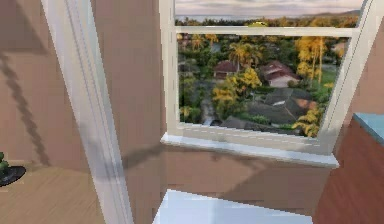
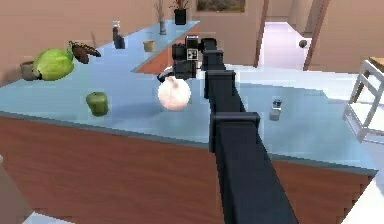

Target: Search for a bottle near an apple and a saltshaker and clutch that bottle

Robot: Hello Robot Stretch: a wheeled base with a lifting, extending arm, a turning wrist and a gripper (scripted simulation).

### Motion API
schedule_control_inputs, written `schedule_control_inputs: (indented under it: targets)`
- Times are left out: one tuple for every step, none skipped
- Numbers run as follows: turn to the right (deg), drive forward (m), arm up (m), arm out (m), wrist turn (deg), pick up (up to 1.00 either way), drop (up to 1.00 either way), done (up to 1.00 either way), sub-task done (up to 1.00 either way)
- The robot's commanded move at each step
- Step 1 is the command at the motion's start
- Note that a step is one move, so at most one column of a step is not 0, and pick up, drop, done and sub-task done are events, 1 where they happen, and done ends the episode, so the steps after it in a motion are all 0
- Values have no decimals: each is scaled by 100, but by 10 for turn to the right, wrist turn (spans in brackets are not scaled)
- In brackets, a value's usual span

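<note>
- Fingers (image 2: pixel 180 66): tips blur into a pale round-bodied thing (image 2: pixel 173 95) on the table (image 2: pixel 130 125); we can't tell whether they hold anything.
- That thing, possibly the bottle, sits between a green apple (image 2: pixel 97 103) and a small shaker (image 2: pixel 276 108).
- Arm (image 2: pixel 235 140) hides the table behind it.
</note>
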Motion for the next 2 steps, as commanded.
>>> schedule_control_inputs:
  targets:
    - [0, 0, 0, 0, 0, 100, 0, 0, 0]
    - [0, 0, 0, 0, 0, 0, 0, 100, 0]
